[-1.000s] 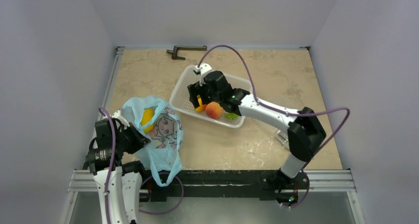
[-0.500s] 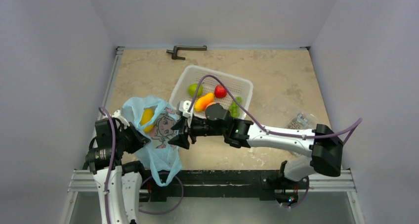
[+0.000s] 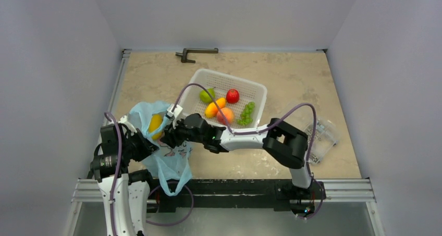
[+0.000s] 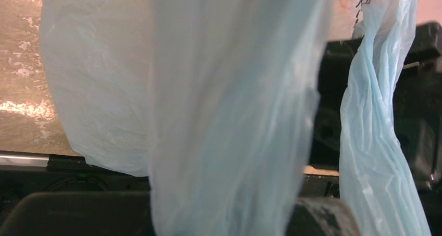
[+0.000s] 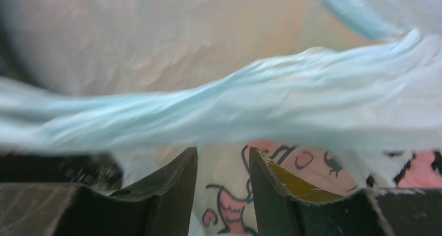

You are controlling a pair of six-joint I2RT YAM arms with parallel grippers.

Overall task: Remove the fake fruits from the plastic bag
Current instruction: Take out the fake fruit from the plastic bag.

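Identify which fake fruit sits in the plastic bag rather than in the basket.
The yellow oblong fruit, visible in the open mouth of the light blue plastic bag. All the rest lie in the white perforated basket.

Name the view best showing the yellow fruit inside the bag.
Top external: the yellow fruit shows in the mouth of the plastic bag. Left wrist shows only bag film; right wrist only film and print.

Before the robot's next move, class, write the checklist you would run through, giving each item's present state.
1. The left claw pinches the bag: ok.
2. The right claw is partly open: ok.
3. The yellow fruit shows in the bag's mouth: ok.
4. Clear path to that fruit: not ok, a bag fold crosses the right claw's view.
5. More fruit beneath it: cannot tell.
6. Room in the basket: ok.
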